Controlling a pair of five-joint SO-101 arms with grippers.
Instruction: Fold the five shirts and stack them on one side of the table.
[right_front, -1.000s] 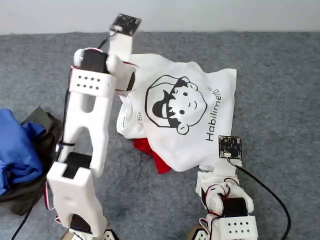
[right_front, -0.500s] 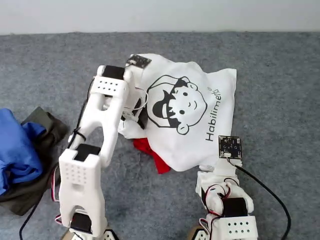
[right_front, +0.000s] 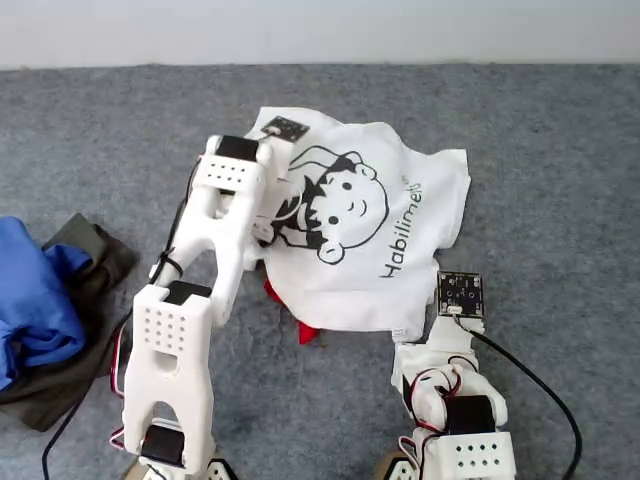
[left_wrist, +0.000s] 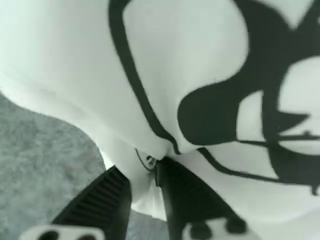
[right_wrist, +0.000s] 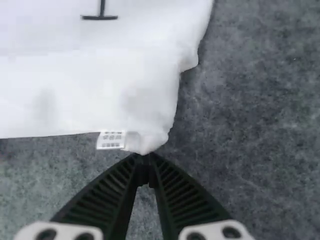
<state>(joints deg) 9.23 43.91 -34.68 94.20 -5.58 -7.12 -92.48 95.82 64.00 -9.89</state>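
White shirt (right_front: 385, 215) with a black cartoon print is spread on the grey carpeted table (right_front: 560, 180), around the middle, rumpled along its left side. A red shirt (right_front: 305, 331) is seen poking out from under its near edge. At the table's left edge a blue shirt (right_front: 30, 290) is heaped on a dark shirt (right_front: 100, 255), well apart from the white one.

The left arm is stretched over the white shirt's left part. Left gripper (left_wrist: 142, 170) is clamped on a fold of the white shirt (left_wrist: 175, 60); cloth is seen bunched between the two black fingers (left_wrist: 112, 192).

Right gripper (right_wrist: 142, 162) is held low over the carpet at the white shirt's near right corner, fingers pressed together. Its tips are touching the hem just beside a small sewn label (right_wrist: 111, 140); whether any cloth is pinched cannot be told. In the high view, the right gripper (right_front: 415, 340) is placed at that same corner.
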